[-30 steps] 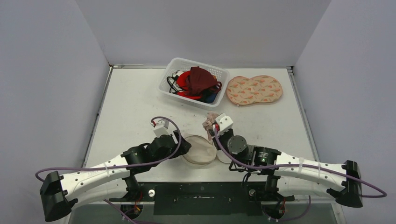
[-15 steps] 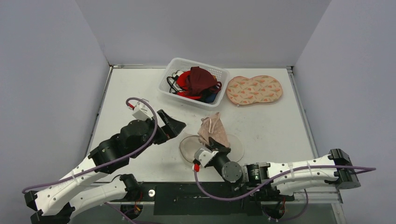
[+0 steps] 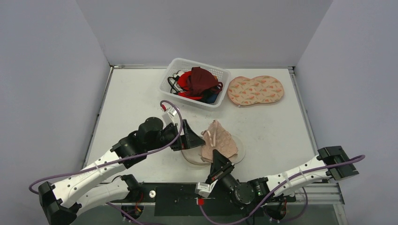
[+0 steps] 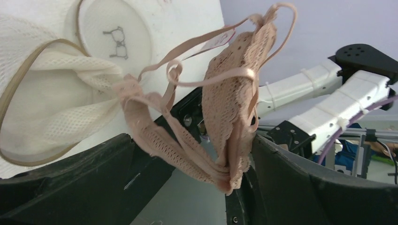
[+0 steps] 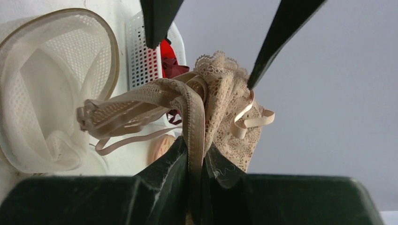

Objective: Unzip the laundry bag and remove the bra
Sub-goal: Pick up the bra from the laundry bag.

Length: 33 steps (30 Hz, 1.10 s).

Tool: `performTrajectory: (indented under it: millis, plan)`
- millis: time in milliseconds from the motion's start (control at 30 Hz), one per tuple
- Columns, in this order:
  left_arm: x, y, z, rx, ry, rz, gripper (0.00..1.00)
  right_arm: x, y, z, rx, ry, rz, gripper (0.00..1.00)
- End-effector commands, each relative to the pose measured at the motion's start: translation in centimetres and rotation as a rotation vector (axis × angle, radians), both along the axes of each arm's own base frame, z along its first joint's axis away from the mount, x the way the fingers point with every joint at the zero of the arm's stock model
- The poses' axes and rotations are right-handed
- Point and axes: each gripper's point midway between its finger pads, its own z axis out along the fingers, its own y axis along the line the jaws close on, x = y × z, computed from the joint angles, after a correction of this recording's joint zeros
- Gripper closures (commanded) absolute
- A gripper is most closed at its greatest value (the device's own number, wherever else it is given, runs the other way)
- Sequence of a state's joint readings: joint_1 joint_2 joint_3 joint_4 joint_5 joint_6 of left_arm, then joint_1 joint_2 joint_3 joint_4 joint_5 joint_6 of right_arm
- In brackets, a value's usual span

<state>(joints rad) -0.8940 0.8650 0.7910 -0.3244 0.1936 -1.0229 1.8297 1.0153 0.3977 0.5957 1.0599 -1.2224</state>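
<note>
Your right gripper [image 3: 218, 165] sits low in the centre of the overhead view, just above the arm bases. Its jaws are pinched narrow on the beige lace bra [image 3: 218, 140]. In the right wrist view the two dark fingers [image 5: 159, 180] at the bottom of the frame squeeze the bunched lace and a band between them, and the rest of the bra [image 5: 220, 103] rises above them.

Your left gripper [image 3: 193, 137] is spread wide and holds nothing. It lies just left of the bra, at centre frame in the overhead view. From the left wrist camera its fingers [image 4: 84, 183] fill the lower corners, and the bra [image 4: 230, 108] hangs in the gap between them without touching either.

The white mesh laundry bag [image 3: 189, 153] stands open on the table [image 3: 136, 103], under and beside the bra. Its tan-edged rim shows at the left of both wrist views [image 4: 42, 108] [image 5: 51, 89]. One band end of the bra reaches toward the mesh; you cannot tell from these frames whether it touches.

At upper centre of the overhead view stands a white basket [image 3: 185, 98] of red and dark garments. Just to its right lies a flat patterned pouch [image 3: 256, 90].
</note>
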Motion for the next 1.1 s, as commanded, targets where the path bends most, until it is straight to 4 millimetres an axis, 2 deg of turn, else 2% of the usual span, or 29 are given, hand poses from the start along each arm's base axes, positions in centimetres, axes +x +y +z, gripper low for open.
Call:
performTrajectory:
  millis: [0,167,267,400,500,667,900,1067]
  plan:
    - [-0.3,-1.2,4.3,-0.150,-0.115,-0.112,0.04,-0.3,-0.4,1.9,0.008,-0.063,0.000,0.95]
    - [0.1,-0.9,4.4,-0.163,-0.170,-0.120,0.04,-0.8,-0.1,1.6,0.018,-0.049,0.029,0.95]
    - [0.2,-1.5,4.5,-0.191,-0.195,-0.148,0.04,-1.1,0.1,1.5,0.024,-0.041,0.050,0.95]
    - [0.9,-2.3,2.8,-0.123,-0.175,-0.166,0.04,-1.5,0.2,1.3,0.019,-0.048,0.075,0.95]
    - [0.9,-3.1,2.5,-0.130,-0.160,-0.201,0.01,-1.7,0.1,1.3,0.025,-0.048,0.086,0.95]
    - [0.3,-4.5,3.8,-0.199,-0.170,-0.274,0.12,-1.8,0.0,1.6,0.032,-0.053,0.094,0.95]
    - [-1.0,-5.9,3.7,-0.204,-0.174,-0.343,0.24,-1.9,0.1,1.6,0.038,-0.052,0.107,0.95]
    - [-1.9,-6.9,3.1,-0.185,-0.168,-0.386,0.50,-1.9,0.2,1.5,0.041,-0.044,0.105,0.95]
